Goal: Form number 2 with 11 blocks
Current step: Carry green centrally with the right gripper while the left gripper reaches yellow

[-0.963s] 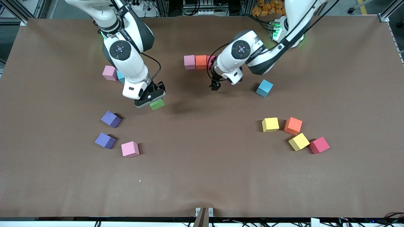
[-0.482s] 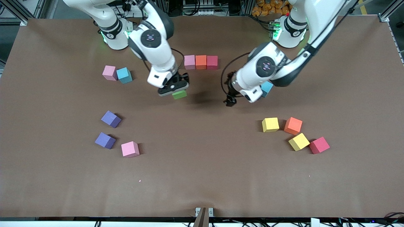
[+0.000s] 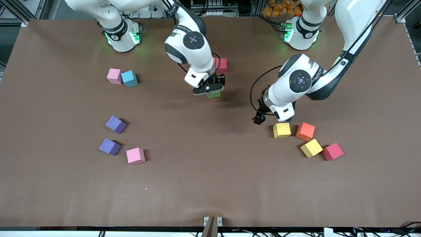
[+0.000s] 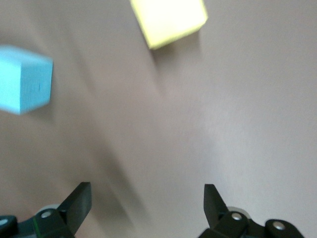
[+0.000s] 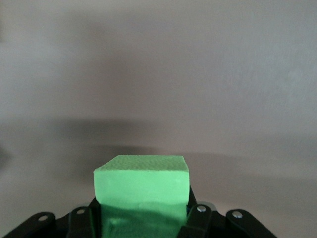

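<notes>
The right wrist view shows the green block [image 5: 141, 191] clamped between the right gripper's [image 5: 143, 218] fingers; in the front view only a sliver of that block [image 3: 213, 95] peeks out under the right gripper [image 3: 208, 89], which hangs over the table [image 3: 204, 184] just beside the crimson block [image 3: 222, 64] of the row. The left wrist view shows the left gripper [image 4: 147, 198] with jaws spread wide and nothing between them, a yellow block [image 4: 168, 20] and a light-blue cube [image 4: 24, 78] ahead; the front view hides that cube under the left arm. There the left gripper [image 3: 259, 118] hovers just beside the yellow block [image 3: 282, 130].

Counted in the front view: two yellow, two purple, two pink, two crimson, one orange, one green, one light-blue. The rest of the row beside the crimson block is covered by the right arm. The purple blocks [image 3: 115, 124] lie well apart from the crimson block, toward the right arm's end.
</notes>
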Controlling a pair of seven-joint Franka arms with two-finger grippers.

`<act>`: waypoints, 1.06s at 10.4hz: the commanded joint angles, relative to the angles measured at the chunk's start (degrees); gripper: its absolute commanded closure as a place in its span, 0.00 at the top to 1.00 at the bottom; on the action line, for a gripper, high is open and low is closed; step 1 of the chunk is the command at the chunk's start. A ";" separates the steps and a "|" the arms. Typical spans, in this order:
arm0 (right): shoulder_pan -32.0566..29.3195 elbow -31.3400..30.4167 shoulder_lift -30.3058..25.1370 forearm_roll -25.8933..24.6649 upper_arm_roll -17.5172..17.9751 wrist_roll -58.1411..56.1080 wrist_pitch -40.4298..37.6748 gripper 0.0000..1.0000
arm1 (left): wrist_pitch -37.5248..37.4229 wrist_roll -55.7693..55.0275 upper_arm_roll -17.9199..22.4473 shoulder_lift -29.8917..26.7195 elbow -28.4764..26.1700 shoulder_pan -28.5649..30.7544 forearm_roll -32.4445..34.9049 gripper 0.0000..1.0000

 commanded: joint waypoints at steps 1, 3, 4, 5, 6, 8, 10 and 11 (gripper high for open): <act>6.47 6.76 7.23 -1.91 -4.54 10.13 0.23 0.27 | -1.58 10.65 2.87 1.15 1.64 -0.42 2.73 1.00; 10.26 6.51 7.43 -1.39 -7.27 10.94 -0.21 0.27 | -1.58 20.76 6.30 1.24 2.60 -0.33 3.97 1.00; 11.14 5.82 6.64 -1.30 -7.28 11.03 -0.56 0.27 | -1.58 26.03 6.92 1.24 2.78 -0.42 4.49 1.00; 11.94 4.59 5.68 -1.12 -7.28 11.12 -0.65 0.27 | -1.58 32.09 7.45 1.33 2.87 -0.42 6.07 1.00; 12.64 2.84 4.62 -1.21 -7.28 12.08 -0.56 0.27 | -1.92 38.24 8.15 1.77 3.57 -0.42 7.30 1.00; 14.22 1.07 3.65 -1.21 -7.28 12.70 -0.65 0.27 | -2.28 48.36 9.29 2.12 5.50 -0.24 7.58 1.00; 15.28 -0.43 3.03 -1.21 -7.19 13.05 -0.56 0.27 | -2.37 54.10 9.65 2.82 5.51 -0.86 7.92 1.00; 15.63 -0.95 2.86 -1.21 -7.19 13.31 -0.47 0.27 | -2.45 56.65 9.65 2.82 5.34 -0.77 9.06 1.00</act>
